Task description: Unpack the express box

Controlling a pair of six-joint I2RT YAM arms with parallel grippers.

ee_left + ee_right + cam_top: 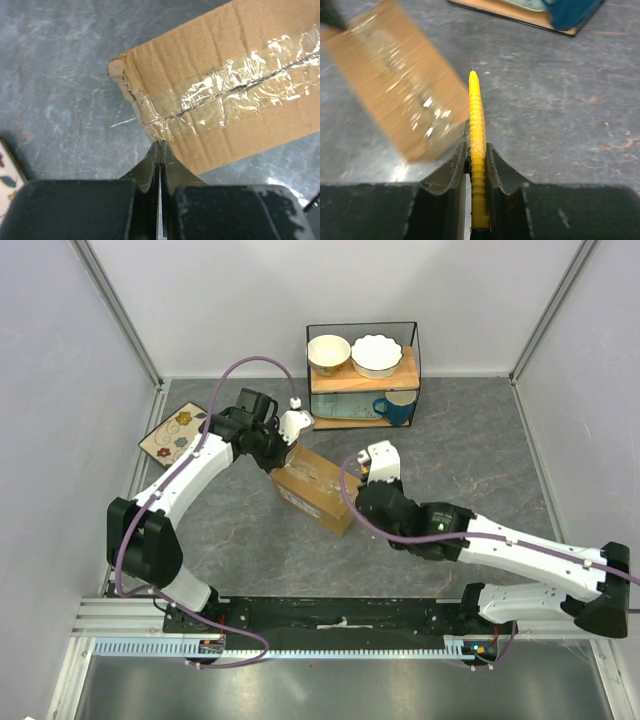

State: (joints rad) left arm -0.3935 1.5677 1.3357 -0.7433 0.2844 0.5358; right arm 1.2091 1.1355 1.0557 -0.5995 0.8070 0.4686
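**Two pincers at the box.** My left pincer [159,145] was fully shut. Its tips touched the end of the box [225,65] nearest them, where the tape [235,85] folded over the edge. I could not tell whether a tape end was nipped between them. My right pincer [477,147] was clamped on the knife [476,110], point forward. The box lay ahead of it and to its left, apart from the point.

The step, as I judged it, was slitting the tape. The left tips should pin the box end firmly. The knife should enter at the seam, run shallow and straight along it, and travel away from the left tips.

*Unclear:* the box was blurred in the right wrist view, and the blade showed only as a faint sliver. The dark line under the tape could have been seam or cut. The box's contents were hidden.
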